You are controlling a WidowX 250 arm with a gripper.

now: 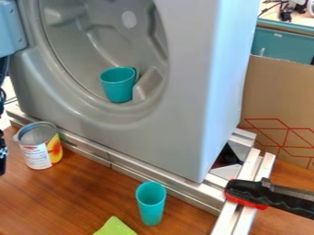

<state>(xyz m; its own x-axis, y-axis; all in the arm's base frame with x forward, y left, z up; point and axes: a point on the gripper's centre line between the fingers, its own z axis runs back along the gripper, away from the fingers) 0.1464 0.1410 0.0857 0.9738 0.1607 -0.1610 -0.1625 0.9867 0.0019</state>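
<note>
- At the left edge, partly cut off: black robot arm part (2, 158), close beside the can; grip, whether apart, together or clamped, impossible to tell.
- Across the middle: large grey moulded housing (196, 119) with rounded recess, set upright behind silver metal rails (110, 158); raised rails between recess and tabletop.
- At upper left: pale blue block (9, 30), beside the recess rim.
- In front of the rails: brown wood-grain tabletop (58, 197), with bare wood between can and standing cup.
- At lower right: black clamp handle (266, 193) with red pad, extending inward from the right edge over the rail ends.
- Behind, at right: brown cardboard panel (276, 103) with red lines; teal bin (285, 43) beyond.
- Low in the recess, beside a raised grey fin (148, 84): teal plastic cup (118, 88), slightly tilted, mouth upward, wider at rim than base.
- On the tabletop, near the rails: taller, slimmer teal tumbler (151, 207), upright and open-topped; contents impossible to tell.
- At lower left, beside the rails: open metal can (40, 149), upright, with white label and orange-yellow fruit picture; grey interior in sight.
- At the bottom edge, near the tumbler: lime-green cloth (115, 228), partly cut off.
</note>
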